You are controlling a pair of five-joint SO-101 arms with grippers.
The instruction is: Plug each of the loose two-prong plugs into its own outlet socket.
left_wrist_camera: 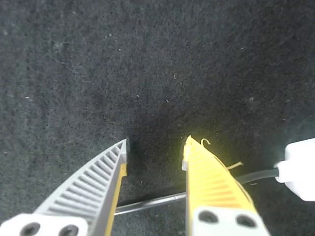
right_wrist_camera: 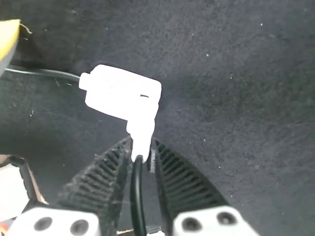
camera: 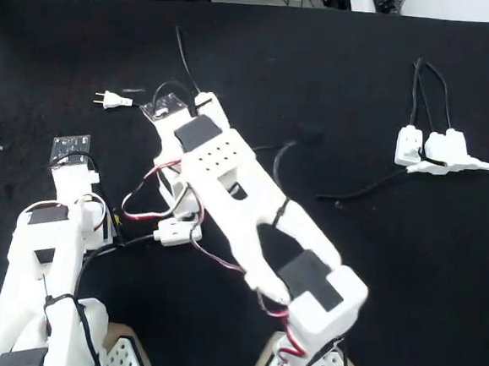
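A white outlet socket (right_wrist_camera: 120,93) lies on the black cloth, with a white two-prong plug (right_wrist_camera: 141,135) pushed into its side. My right gripper (right_wrist_camera: 141,145) is shut on that plug, and the plug's black cable runs back between the fingers. From above, the socket (camera: 175,232) lies under the right arm. My left gripper (left_wrist_camera: 153,147) stands open just over the cloth beside the same socket (left_wrist_camera: 301,168), with the socket's black cable (left_wrist_camera: 147,202) crossing under its fingers. A loose white plug (camera: 111,100) lies at the back left, prongs pointing left.
A second white outlet (camera: 410,145) with a plug (camera: 450,153) in it sits at the far right with black cables looping behind. Red and white arm wires (camera: 142,196) hang near the middle socket. The left gripper's yellow finger (right_wrist_camera: 7,34) shows beyond the socket.
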